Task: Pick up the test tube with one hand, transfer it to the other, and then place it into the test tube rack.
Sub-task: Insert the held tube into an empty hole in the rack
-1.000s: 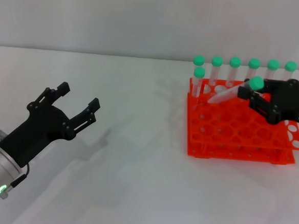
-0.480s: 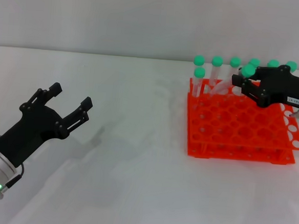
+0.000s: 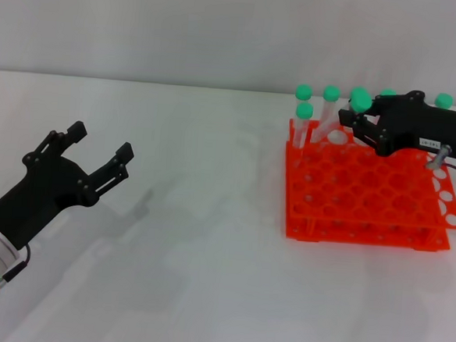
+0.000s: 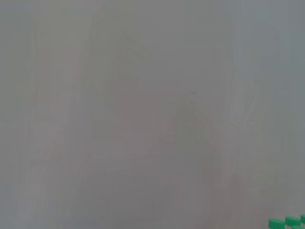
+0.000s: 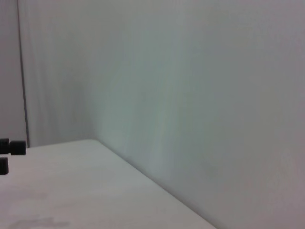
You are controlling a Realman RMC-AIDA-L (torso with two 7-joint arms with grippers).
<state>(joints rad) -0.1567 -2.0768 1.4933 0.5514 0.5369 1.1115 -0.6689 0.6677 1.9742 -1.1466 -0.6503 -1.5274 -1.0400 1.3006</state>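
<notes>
Since 0.5 s ago: right gripper (image 3: pixel 355 117) shifted further left and toward the back row of the test tube rack (image 3: pixel 363 198), with the held test tube (image 3: pixel 343 119) tipped closer to upright than before; left gripper (image 3: pixel 90 153) drawn back further left, away from the rack.

Right gripper: clamped on the test tube near its green cap, above the rack's rear left part, tube slanting down-left with its lower end near the holes there; whether the tip is already in a hole cannot be told.

Left gripper: spread wide, holding nothing, above the white table (image 3: pixel 205 279) well apart from the rack.

Rack: bright orange-red, on the table at the right. Standing upright along its back edge, green-capped tubes, 5 visible: 1 at the left rear corner (image 3: pixel 302 123), another beside it (image 3: pixel 330 104), others partly hidden behind the right gripper. Front rows of holes without tubes.
</notes>
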